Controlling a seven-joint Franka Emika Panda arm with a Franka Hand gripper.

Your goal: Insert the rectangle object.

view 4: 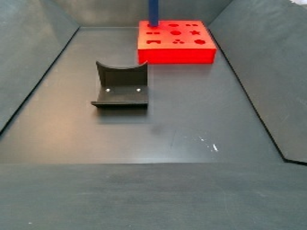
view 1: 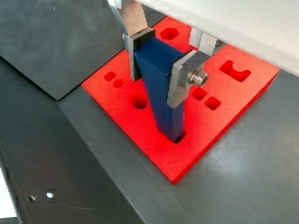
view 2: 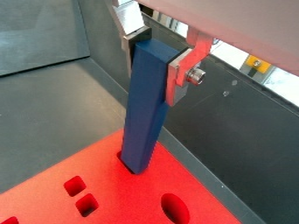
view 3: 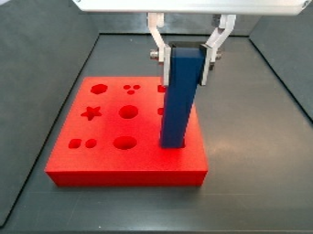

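The rectangle object [view 3: 182, 96] is a long blue bar standing nearly upright, its lower end in a hole near the right edge of the flat red block [view 3: 110, 137]. My gripper [view 3: 186, 57] is shut on the bar's top end, one silver finger on each side. Both wrist views show the pads pressed against the bar [view 1: 158, 87] [view 2: 146, 105], with the gripper [view 1: 162, 68] [view 2: 158, 57] above the red block [view 1: 222, 114] [view 2: 128, 197]. In a side view the bar [view 4: 153, 11] and the block [view 4: 177, 40] are far off at the back.
The dark fixture [view 4: 120, 85] with a curved notch stands on the floor, well in front of the red block. Grey walls ring the work floor [view 4: 180, 135]. Bare grey floor [view 1: 59, 44] lies beside the block. Other shaped holes [view 3: 127, 112] lie left of the bar.
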